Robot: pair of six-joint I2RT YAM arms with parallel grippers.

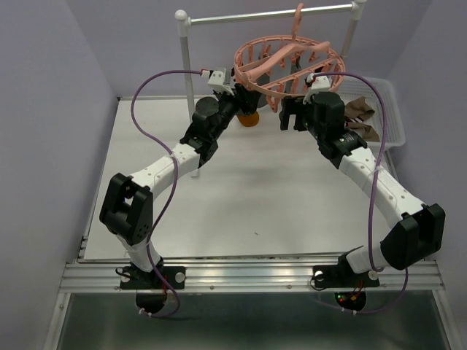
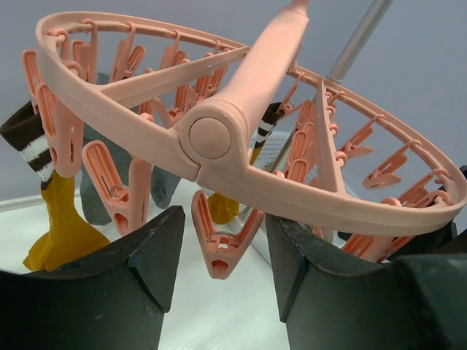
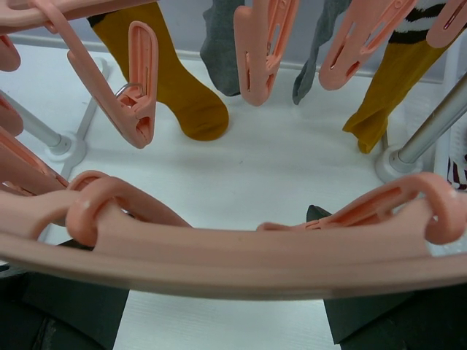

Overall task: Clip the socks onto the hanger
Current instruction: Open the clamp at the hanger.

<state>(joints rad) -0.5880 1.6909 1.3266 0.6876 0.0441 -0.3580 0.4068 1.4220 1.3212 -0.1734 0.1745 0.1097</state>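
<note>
The salmon-pink hanger (image 1: 286,60) hangs by its hook from the rail at the back. In the left wrist view its ring and hub (image 2: 210,137) fill the frame. My left gripper (image 2: 224,222) is open just under the ring, and one dangling clip (image 2: 219,248) hangs between its fingers without touching them. Mustard socks (image 2: 62,230) with dark striped cuffs and a grey sock (image 2: 93,195) hang from clips. My right gripper (image 3: 222,306) is open below the ring's rim (image 3: 219,255), which crosses in front of its fingers. Mustard socks (image 3: 179,84) and grey socks (image 3: 221,51) hang beyond.
The white-posted metal rail stand (image 1: 184,51) stands at the table's back; its feet show in the right wrist view (image 3: 62,146). A white mesh basket (image 1: 390,109) at the back right holds brown socks (image 1: 361,111). One mustard sock (image 1: 249,119) hangs low near my left gripper (image 1: 235,93).
</note>
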